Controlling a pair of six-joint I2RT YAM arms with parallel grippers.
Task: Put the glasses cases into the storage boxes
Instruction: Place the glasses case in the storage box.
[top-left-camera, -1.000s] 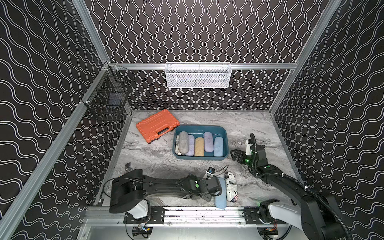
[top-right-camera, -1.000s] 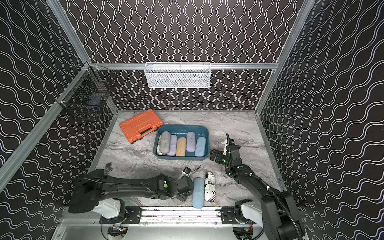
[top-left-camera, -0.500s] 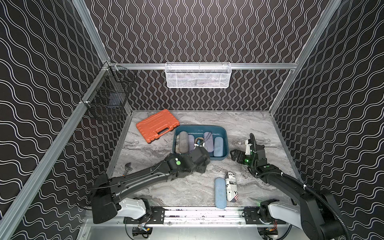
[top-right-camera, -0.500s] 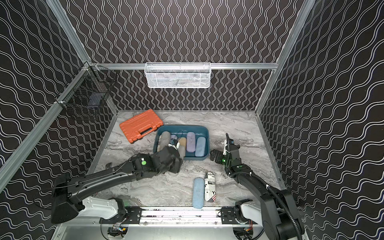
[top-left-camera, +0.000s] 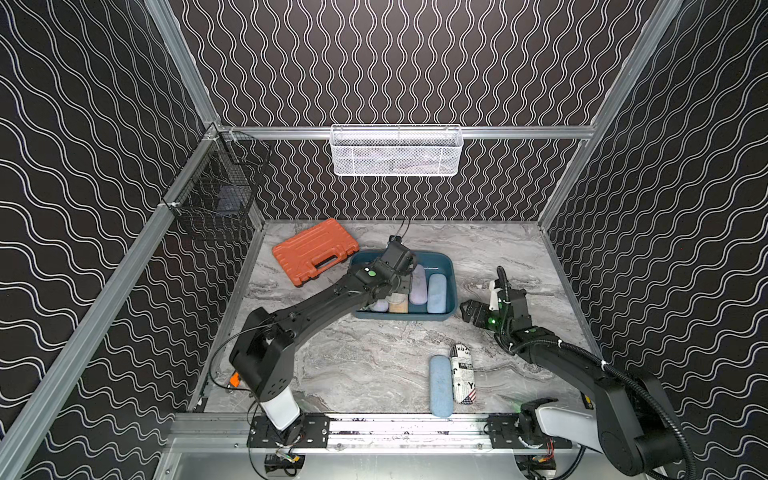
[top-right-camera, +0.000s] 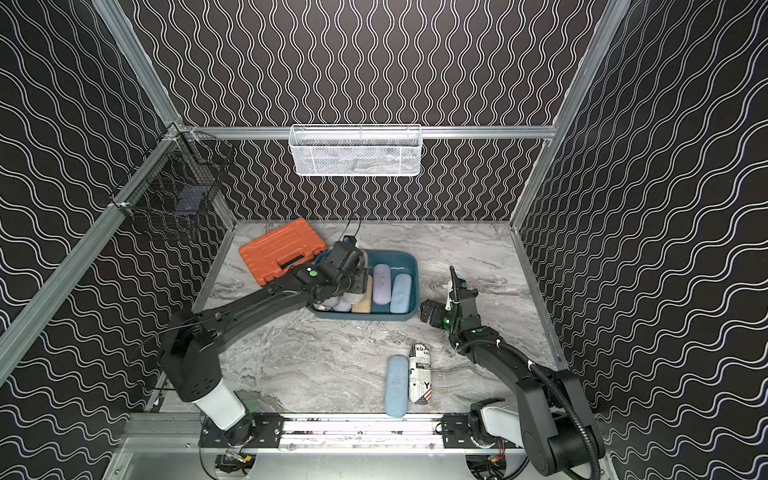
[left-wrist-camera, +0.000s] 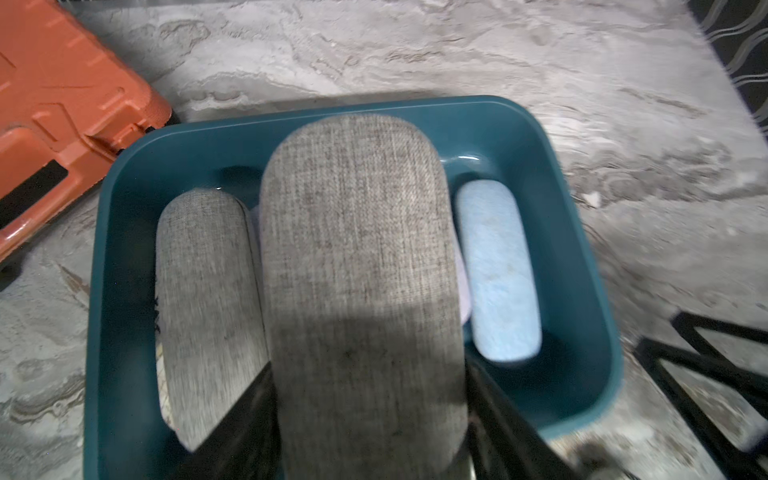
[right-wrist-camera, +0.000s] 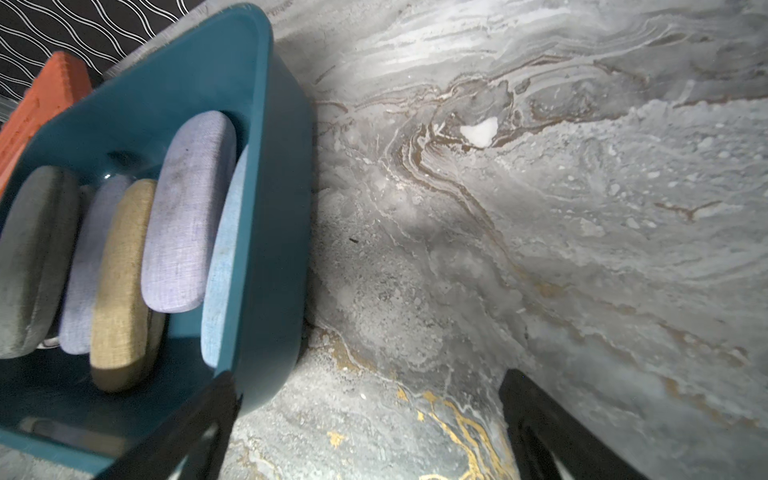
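Note:
My left gripper (left-wrist-camera: 368, 370) is shut on a grey glasses case (left-wrist-camera: 361, 270), which hangs lengthwise over the dark teal storage box (left-wrist-camera: 582, 232). In both top views the left gripper (top-left-camera: 397, 286) (top-right-camera: 353, 286) is above the box's (top-left-camera: 440, 259) left half. Inside lie another grey case (left-wrist-camera: 203, 291), two lavender cases (right-wrist-camera: 187, 208), a tan case (right-wrist-camera: 120, 282) and a light blue case (left-wrist-camera: 494, 270). A light blue case (top-left-camera: 440, 384) and a newspaper-print case (top-left-camera: 463, 374) lie side by side near the table's front edge. My right gripper (top-left-camera: 471, 311) (right-wrist-camera: 368, 386) stands open and holds nothing, just right of the box.
An orange ribbed tool case (top-left-camera: 313, 249) lies against the box's back left corner. A white mesh basket (top-left-camera: 397, 151) hangs on the back wall and a black wire basket (top-left-camera: 220, 195) on the left wall. Patterned walls close in three sides.
My left arm has swung from the table's front edge up and back to above the box, carrying the grey case. The right arm has stayed still.

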